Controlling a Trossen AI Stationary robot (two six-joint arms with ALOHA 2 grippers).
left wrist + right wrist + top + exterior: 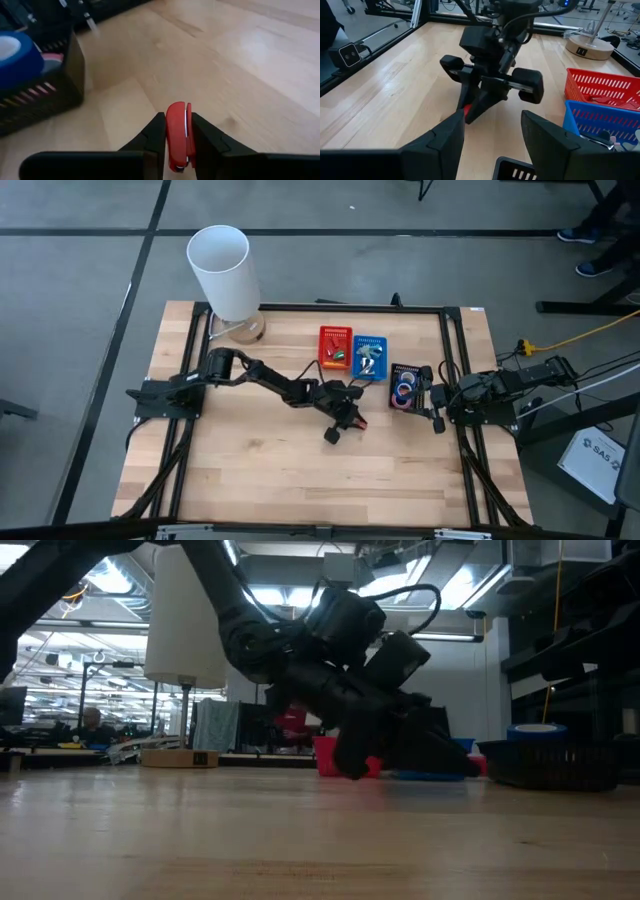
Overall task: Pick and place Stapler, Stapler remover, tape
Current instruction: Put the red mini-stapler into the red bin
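The table's near half is bare wood, so you can pass freely there. Across the middle, the left arm blocks the way. Behind it, the red basket, blue basket and black basket stand in a row, with the lamp at the far left corner.

Wooden table, light butcher-block top, black frame rails along its edges. Resting on it: a lamp at the far left corner (white shade, round base), and red, blue and black baskets side by side, mid-table.
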